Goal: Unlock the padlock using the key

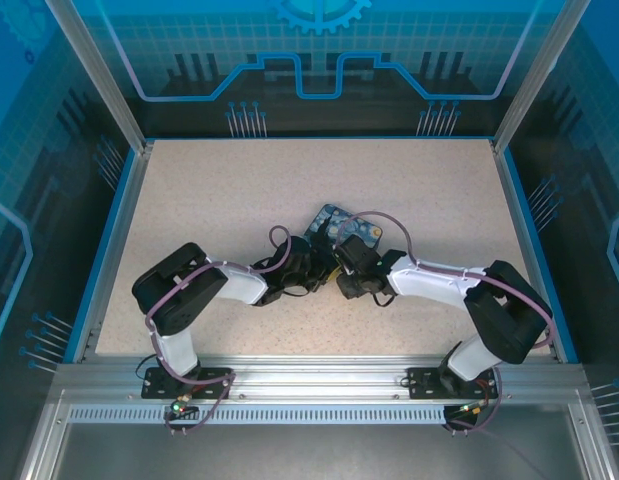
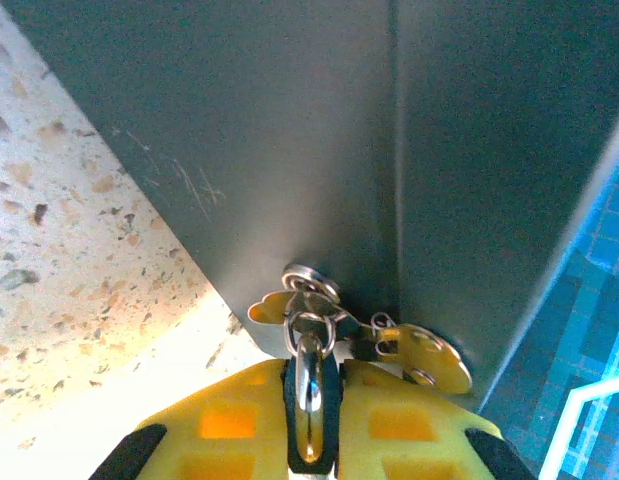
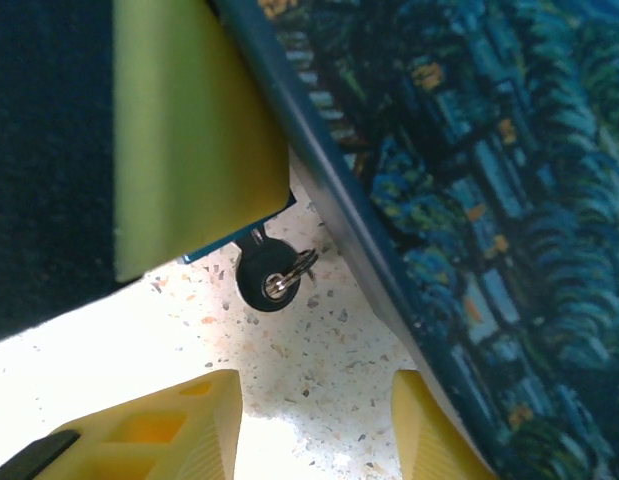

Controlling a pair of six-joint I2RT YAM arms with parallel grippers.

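Hanging at the clasp (image 2: 429, 362) of the box (image 2: 289, 130), the padlock (image 2: 307, 410) is held steady by the left gripper (image 2: 311, 372), clamped on its shackle, so the key (image 3: 272, 281), seemingly seated under it beside the box, can be taken by the right gripper (image 3: 314, 385), its jaws apart.

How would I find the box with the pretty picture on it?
Look at the middle of the speckled table, where the two robot arms meet. The box lies just beyond that spot. Its swirly blue-and-yellow night-sky print sets it apart from the plain black-and-white arms.
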